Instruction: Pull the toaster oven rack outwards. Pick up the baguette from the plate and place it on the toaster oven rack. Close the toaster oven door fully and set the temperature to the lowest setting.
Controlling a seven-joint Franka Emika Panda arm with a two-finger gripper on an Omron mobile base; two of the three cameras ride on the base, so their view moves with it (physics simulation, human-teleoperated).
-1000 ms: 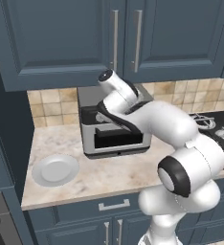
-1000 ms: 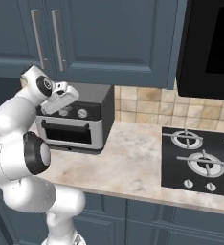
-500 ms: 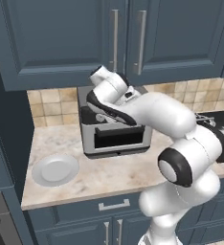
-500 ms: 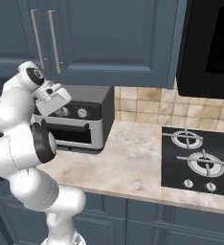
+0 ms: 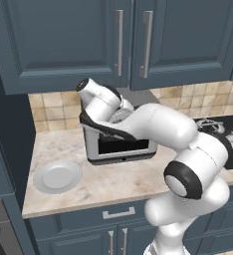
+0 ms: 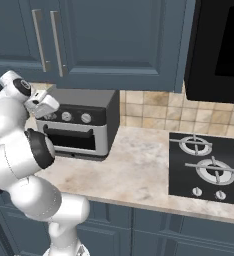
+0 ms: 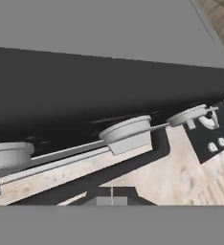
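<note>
Empty plate (image 5: 57, 176) beside the toaster oven (image 6: 81, 127); closed end effector (image 6: 43, 104) at its knobs, holding nothing

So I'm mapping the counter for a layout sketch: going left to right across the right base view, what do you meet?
Gripper at the left → toaster oven → bare counter → gas hob.

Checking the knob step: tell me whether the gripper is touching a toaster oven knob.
Cannot tell. In the right base view the gripper sits right at the toaster oven control strip, beside the knobs, but neither contact nor gap shows plainly.
</note>
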